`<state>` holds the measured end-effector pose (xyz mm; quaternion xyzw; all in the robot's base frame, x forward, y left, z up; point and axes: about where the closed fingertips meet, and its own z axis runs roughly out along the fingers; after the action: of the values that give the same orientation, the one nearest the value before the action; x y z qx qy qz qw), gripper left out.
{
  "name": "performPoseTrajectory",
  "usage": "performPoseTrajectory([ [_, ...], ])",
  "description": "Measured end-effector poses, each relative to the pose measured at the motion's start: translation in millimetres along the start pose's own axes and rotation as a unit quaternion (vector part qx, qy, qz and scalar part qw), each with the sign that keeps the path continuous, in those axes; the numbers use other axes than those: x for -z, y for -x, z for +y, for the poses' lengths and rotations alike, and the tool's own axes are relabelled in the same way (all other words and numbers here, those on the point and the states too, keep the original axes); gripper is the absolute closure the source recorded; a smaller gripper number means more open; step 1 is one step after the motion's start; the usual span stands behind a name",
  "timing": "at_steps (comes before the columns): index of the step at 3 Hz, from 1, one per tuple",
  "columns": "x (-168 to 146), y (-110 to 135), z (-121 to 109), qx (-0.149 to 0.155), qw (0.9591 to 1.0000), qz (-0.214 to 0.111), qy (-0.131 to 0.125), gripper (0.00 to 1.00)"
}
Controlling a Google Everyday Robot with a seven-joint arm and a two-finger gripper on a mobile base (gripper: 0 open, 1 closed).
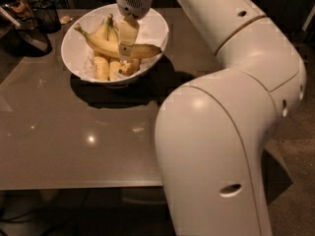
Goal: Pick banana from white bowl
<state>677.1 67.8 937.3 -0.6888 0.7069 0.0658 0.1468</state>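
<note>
The white bowl (156, 29) stands at the far left part of the grey table (88, 146). The banana (100, 44) lies across the top of the bowl's contents, stem to the upper left and dark tip to the right. My gripper (125, 52) hangs down into the bowl from above and sits at the banana's middle, touching or just over it. It hides part of the banana's middle.
Shorter bananas in a bunch (104, 67) lie under the long one. A dark wire basket (27, 36) and a dark cup (47, 14) stand at the far left. My large white arm (221, 132) fills the right side of the view.
</note>
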Motion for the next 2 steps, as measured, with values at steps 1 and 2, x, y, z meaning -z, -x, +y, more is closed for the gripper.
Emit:
performPoseTrajectory([
  [1, -21.9, 1.6, -4.5, -0.01, 0.9998, 0.008, 0.015, 0.19],
  [2, -43.6, -1.6, -7.1, -0.023, 0.9991, 0.017, 0.031, 0.22],
])
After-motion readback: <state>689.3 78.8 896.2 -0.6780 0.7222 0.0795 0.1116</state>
